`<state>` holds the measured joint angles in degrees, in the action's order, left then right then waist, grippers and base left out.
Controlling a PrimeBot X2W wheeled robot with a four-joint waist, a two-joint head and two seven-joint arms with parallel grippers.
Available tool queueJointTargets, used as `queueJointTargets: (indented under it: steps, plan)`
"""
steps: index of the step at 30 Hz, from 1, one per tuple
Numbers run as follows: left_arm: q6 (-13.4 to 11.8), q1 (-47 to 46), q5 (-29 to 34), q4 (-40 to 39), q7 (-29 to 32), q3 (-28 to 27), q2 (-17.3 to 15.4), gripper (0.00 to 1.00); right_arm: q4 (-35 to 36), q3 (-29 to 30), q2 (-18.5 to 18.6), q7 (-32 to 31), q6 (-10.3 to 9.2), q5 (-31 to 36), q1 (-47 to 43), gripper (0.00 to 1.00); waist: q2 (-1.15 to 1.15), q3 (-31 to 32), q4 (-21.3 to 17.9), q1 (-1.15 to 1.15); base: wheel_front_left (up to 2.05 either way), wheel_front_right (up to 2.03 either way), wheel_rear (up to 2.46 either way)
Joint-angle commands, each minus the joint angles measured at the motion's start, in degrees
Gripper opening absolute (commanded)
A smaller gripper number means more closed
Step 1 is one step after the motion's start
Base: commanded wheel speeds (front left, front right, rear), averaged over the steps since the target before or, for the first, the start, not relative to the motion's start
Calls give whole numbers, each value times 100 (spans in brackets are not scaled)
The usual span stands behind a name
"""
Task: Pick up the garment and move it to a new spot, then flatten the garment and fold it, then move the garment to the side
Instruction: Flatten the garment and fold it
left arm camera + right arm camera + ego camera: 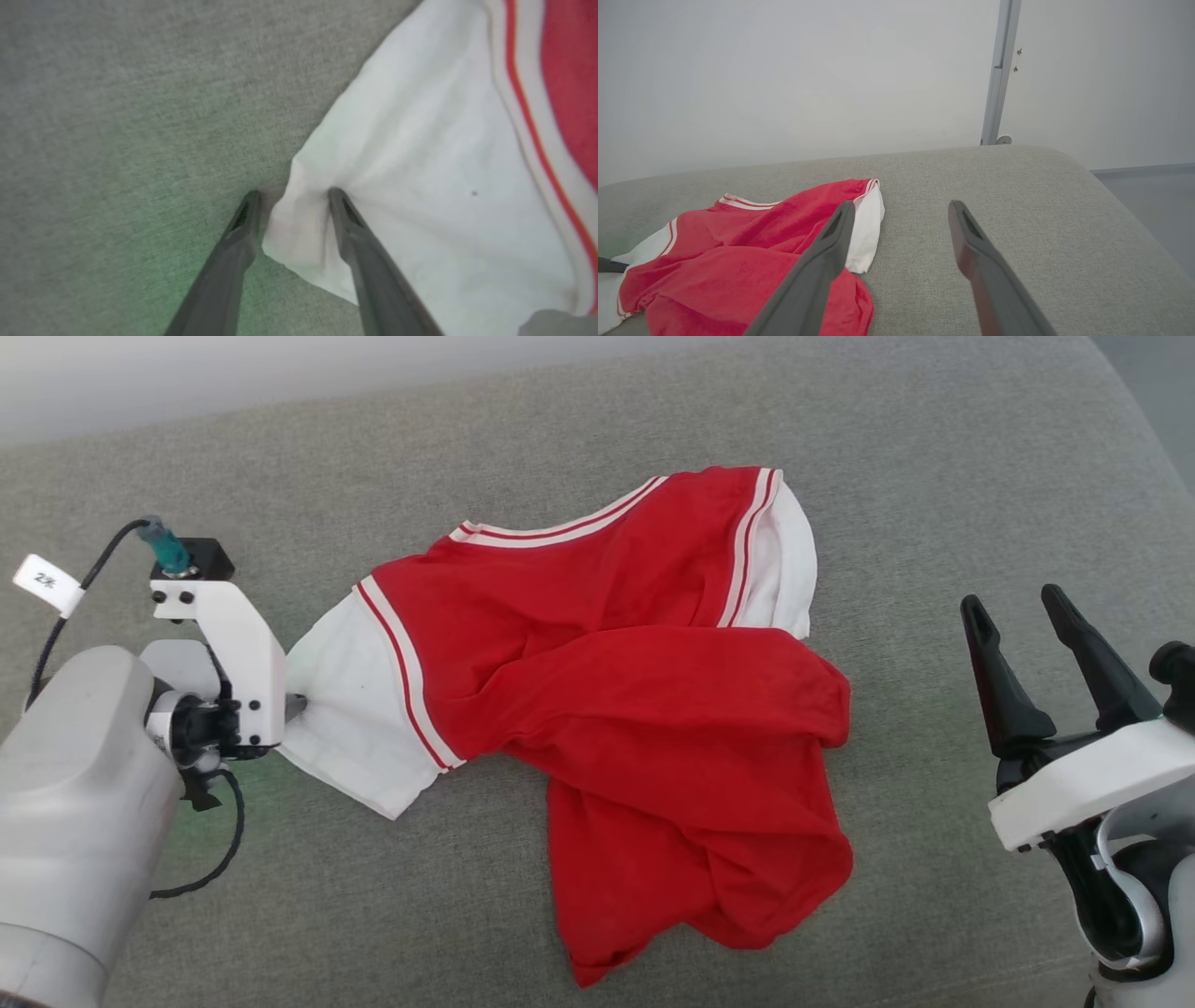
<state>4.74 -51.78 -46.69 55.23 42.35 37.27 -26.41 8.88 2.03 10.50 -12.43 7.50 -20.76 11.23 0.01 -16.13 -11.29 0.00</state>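
Note:
The garment (635,691) lies crumpled on the grey cushion (934,448), red body bunched in the middle and a white sleeve panel spread to the left. My left gripper (294,705) is down at that sleeve's outer edge. In the left wrist view the left gripper (293,196) is open, straddling the corner of the white sleeve (420,140): one finger rests on the cloth, the other on bare cushion. My right gripper (1011,597) stands open to the right of the garment, apart from it. The right wrist view shows the right gripper (901,205) above the cushion, the garment (738,242) to its left.
The cushion's rounded right edge (1134,219) drops to a grey floor (1157,186). A pale wall and an upright post (999,70) stand behind it. A black cable with a white tag (45,583) hangs off my left wrist.

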Motion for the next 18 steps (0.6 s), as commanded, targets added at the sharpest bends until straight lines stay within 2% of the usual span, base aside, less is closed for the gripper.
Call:
queueJointTargets:
  steps: [1, 5, 12, 18]
  plan:
    - [78, 775, -67, 412, 321, 283, 374, 0, 12, -3, -51, -23, -2, -44, -37, 100, -1, -28, 26, 0, 0, 0, 0]
    - [131, 619, -35, 399, 103, 295, 270, 0, -50, 57, -43, -48, -2, -83, -64, 100, -1, -25, 110, 0, 0, 0, 0]
    - [137, 474, 105, 330, 23, 249, -463, 0, -111, 235, -8, -89, -2, -141, -148, 100, -1, 82, 311, 0, 0, 0, 0]
    - [1, 500, -47, 190, 102, 97, -845, 0, -119, 306, -5, -172, -2, -155, -252, 100, -1, 182, 410, 0, 0, 0, 0]
